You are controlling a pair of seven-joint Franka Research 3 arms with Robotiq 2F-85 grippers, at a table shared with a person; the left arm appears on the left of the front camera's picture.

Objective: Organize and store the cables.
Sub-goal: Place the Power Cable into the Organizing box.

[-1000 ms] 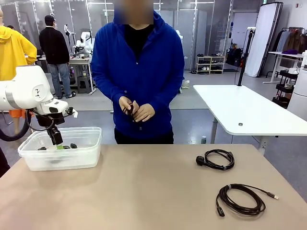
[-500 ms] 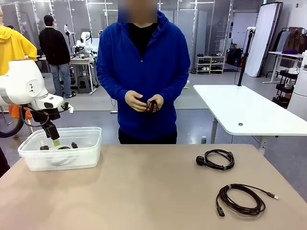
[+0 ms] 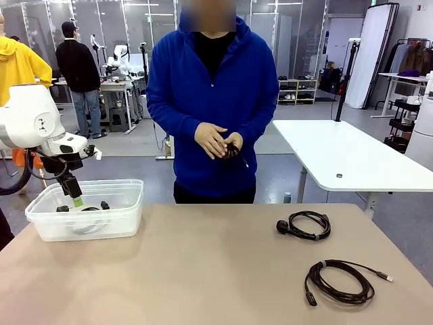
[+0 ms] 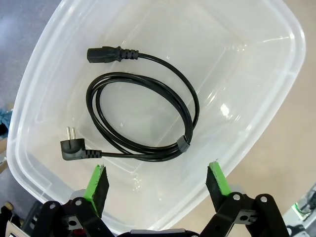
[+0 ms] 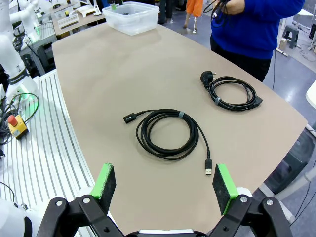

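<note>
left gripper (image 4: 157, 170), over the bin (image 4: 261, 64), and right gripper (image 5: 164, 173) both gape empty. i judge the usb coil (image 5: 168, 133) light, floppy; i would pinch its strands at the band (image 5: 181, 114).

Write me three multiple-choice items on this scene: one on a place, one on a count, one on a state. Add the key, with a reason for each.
1. Where does the clear bin stand?
A. At the table's left end
B. At its right end
C. On the floor

2. How many coiled cables lie on the bare tabletop?
A. One
B. Two
C. Four

3. How do the left gripper's jaws stand?
A. Shut on a cable
B. Shut on the bin's rim
C. Open and empty above the bin

Key:
1 A: in the front view the bin sits at the picture's left, which is the robot's left.
2 B: a USB cable and a power cable lie apart on the tabletop.
3 C: the green pads stand wide apart, with nothing between them but the bin below.
</note>
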